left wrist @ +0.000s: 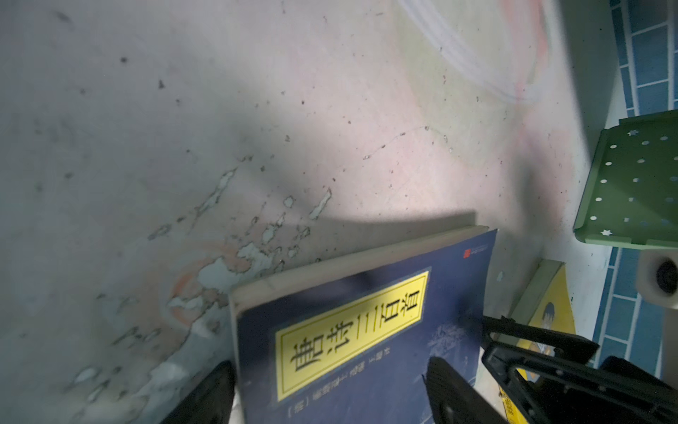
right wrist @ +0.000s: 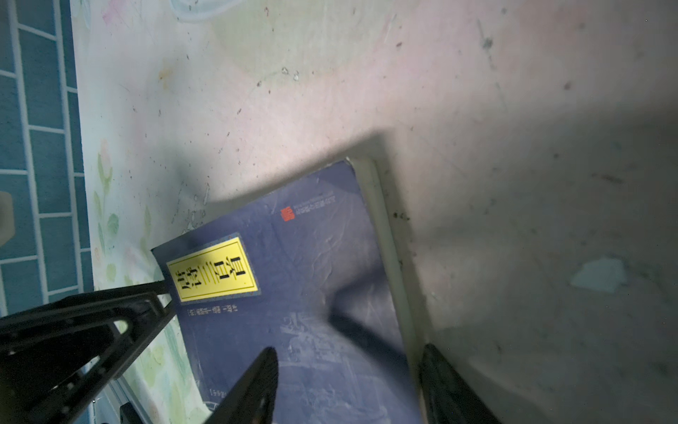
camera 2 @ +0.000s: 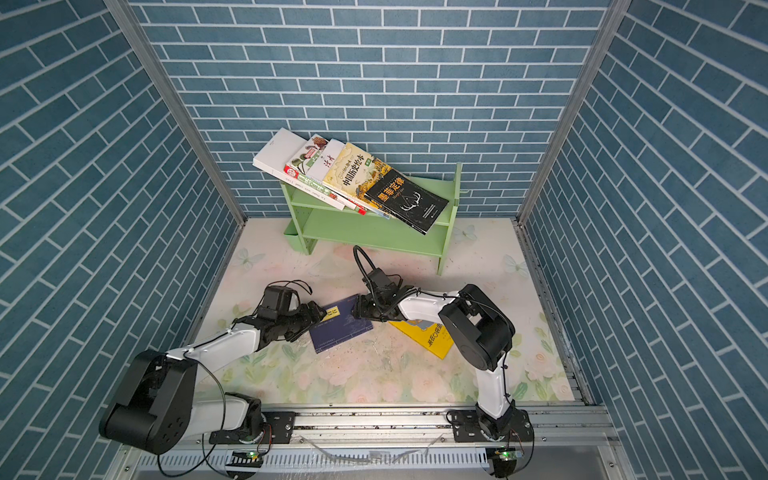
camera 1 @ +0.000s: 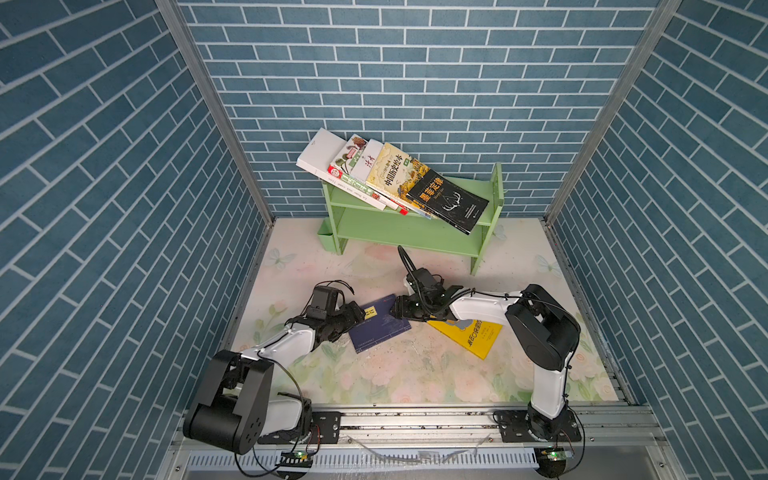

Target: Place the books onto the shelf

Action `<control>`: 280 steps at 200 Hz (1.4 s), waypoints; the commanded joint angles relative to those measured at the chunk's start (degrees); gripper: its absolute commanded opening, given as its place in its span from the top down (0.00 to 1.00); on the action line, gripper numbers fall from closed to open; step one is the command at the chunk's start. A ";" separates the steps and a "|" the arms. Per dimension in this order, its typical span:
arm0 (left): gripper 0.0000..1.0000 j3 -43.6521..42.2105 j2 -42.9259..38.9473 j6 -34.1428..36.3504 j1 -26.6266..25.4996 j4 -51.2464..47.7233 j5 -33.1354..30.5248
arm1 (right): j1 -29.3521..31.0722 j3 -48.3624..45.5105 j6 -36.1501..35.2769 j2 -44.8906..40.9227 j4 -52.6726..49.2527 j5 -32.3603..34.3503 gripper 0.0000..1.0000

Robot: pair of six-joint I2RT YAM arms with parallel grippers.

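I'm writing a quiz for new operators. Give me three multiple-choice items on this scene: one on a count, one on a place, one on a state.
1. How many books lean on the shelf?
A. Three
B. Five
C. Seven

2. Where does the navy book lie?
A. On the shelf's lower tier
B. On the shelf's top tier
C. On the table

3. How do the shelved books stand?
A. Tilted
B. Upright
C. Lying flat

Key: B, five covers show in both top views; C, it rests flat on the table in front of the shelf; A, they slant leftward across the top tier.
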 commanded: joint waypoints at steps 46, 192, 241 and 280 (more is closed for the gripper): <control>0.22 1.68 -3.12 1.35 0.24 0.48 2.86 | 0.34 1.60 1.16 1.26 -1.05 -1.30 0.40; 0.00 42.35 -2.84 21.17 0.31 -8.79 -8.27 | -0.67 24.05 -33.97 -25.10 -13.48 27.33 0.10; 0.00 56.25 9.00 19.65 0.99 -3.84 -9.53 | -7.61 28.06 -28.43 -25.76 -12.28 33.23 0.09; 0.00 60.93 15.16 16.48 1.63 0.43 -9.60 | -10.75 26.62 -25.65 -24.65 -8.89 34.72 0.09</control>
